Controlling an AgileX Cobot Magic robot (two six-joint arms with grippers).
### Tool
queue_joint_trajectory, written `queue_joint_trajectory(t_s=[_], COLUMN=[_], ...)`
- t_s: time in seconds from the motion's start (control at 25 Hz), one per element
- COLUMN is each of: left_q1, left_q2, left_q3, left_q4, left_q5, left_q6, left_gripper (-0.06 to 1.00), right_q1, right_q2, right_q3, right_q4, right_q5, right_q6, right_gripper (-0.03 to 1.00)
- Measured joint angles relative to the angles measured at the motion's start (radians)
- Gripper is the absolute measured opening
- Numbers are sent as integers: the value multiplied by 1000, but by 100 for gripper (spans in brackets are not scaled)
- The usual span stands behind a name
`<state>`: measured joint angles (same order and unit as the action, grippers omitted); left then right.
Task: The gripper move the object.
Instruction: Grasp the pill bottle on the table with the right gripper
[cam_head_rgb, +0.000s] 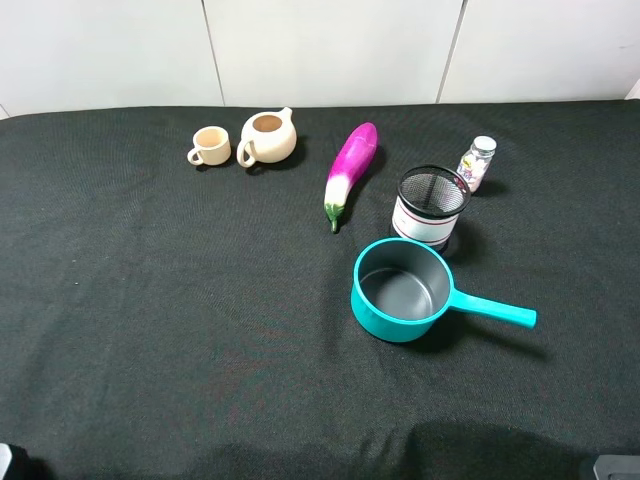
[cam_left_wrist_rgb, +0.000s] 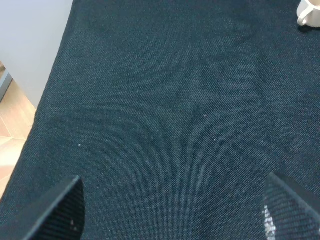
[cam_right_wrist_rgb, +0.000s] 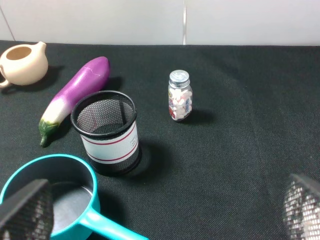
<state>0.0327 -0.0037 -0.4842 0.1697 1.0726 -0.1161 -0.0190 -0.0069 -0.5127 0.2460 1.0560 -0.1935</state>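
Observation:
The small clear bottle (cam_head_rgb: 477, 162) with a white cap and a colourful label stands upright at the back right of the black cloth, just behind the black mesh cup (cam_head_rgb: 432, 206). In the right wrist view the bottle (cam_right_wrist_rgb: 180, 96) stands apart from the mesh cup (cam_right_wrist_rgb: 106, 131). My right gripper (cam_right_wrist_rgb: 165, 210) is open and empty, well short of the bottle, with its fingertips (cam_right_wrist_rgb: 302, 207) wide apart. My left gripper (cam_left_wrist_rgb: 172, 215) is open and empty over bare cloth near the table's left edge.
A teal saucepan (cam_head_rgb: 402, 290) sits in front of the mesh cup, its handle pointing right. A purple eggplant (cam_head_rgb: 350, 172) lies left of the cup. A beige teapot (cam_head_rgb: 267, 137) and a small beige cup (cam_head_rgb: 210, 146) stand at the back left.

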Motion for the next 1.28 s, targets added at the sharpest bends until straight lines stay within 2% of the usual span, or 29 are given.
queue_joint_trajectory(t_s=[0.68, 0.88, 1.28], left_q1=[0, 0, 0], left_q2=[0, 0, 0], left_q3=[0, 0, 0], left_q4=[0, 0, 0], left_q5=[0, 0, 0], left_q6=[0, 0, 0], left_gripper=[71, 71, 71], right_q1=[0, 0, 0], right_q2=[24, 138, 470], right_q3=[0, 0, 1], right_q4=[58, 58, 58], right_q5=[-24, -32, -149], right_q6=[14, 19, 19], right_gripper=[69, 69, 69])
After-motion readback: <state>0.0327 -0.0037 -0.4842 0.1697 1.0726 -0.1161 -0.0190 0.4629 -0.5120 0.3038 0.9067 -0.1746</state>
